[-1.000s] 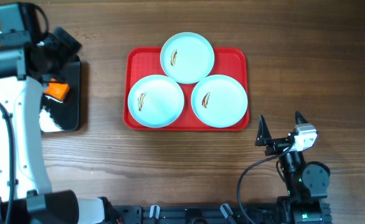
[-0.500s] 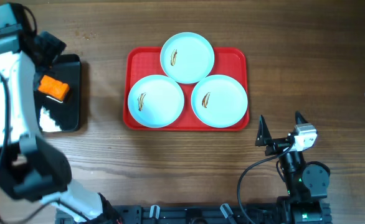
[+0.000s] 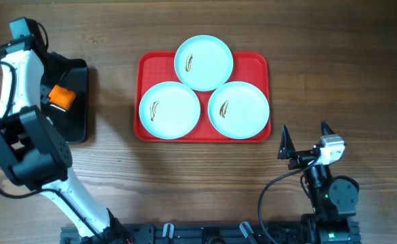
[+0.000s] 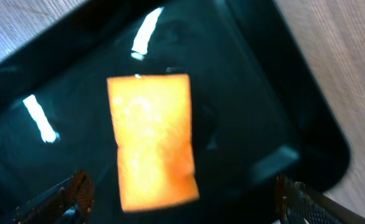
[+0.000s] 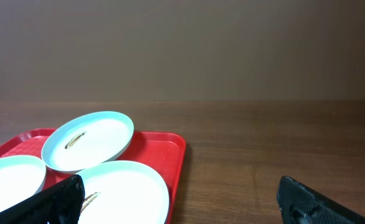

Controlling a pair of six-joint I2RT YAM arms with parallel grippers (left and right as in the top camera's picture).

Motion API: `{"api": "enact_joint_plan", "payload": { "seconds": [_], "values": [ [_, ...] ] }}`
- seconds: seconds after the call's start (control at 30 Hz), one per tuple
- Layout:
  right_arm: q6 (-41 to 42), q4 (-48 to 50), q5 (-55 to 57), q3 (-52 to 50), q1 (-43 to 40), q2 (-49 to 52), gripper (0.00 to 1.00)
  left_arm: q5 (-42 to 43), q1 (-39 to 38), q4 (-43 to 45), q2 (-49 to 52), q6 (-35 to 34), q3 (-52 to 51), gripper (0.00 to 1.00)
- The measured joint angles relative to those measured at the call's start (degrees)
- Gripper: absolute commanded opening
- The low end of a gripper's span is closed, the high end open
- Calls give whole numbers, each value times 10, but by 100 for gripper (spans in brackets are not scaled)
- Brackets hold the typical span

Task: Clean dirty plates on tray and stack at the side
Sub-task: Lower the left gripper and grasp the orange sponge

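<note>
Three pale mint plates lie on the red tray (image 3: 256,62): one at the back (image 3: 204,62), one front left (image 3: 169,110), one front right (image 3: 238,109). Each has a small brown smear. My left gripper (image 4: 185,199) is open, just above an orange sponge (image 4: 150,140) in the black bin (image 3: 76,122). In the overhead view the left arm partly hides the sponge (image 3: 63,97). My right gripper (image 3: 305,141) is open and empty, to the right of the tray. The right wrist view shows the tray (image 5: 173,149) and the plates (image 5: 89,140) ahead to the left.
The black glossy bin stands left of the tray. The left arm (image 3: 15,102) runs along the table's left side. The wood table (image 3: 347,68) extends right of the tray.
My left arm has moved down over the black bin, lowering the gripper toward the sponge. The right arm and plates have not moved.
</note>
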Motion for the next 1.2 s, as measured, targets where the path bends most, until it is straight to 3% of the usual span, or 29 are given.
{"api": "enact_joint_plan", "payload": {
  "seconds": [0.33,0.8,1.2],
  "values": [
    [0,0,0,0,0,0,100,-19,0,6,60,0,0,90],
    [0,0,0,0,0,0,100,-19,21,22,63,0,-22,89],
    [0,0,0,0,0,0,100,34,34,47,63,19,-23,84]
  ]
}}
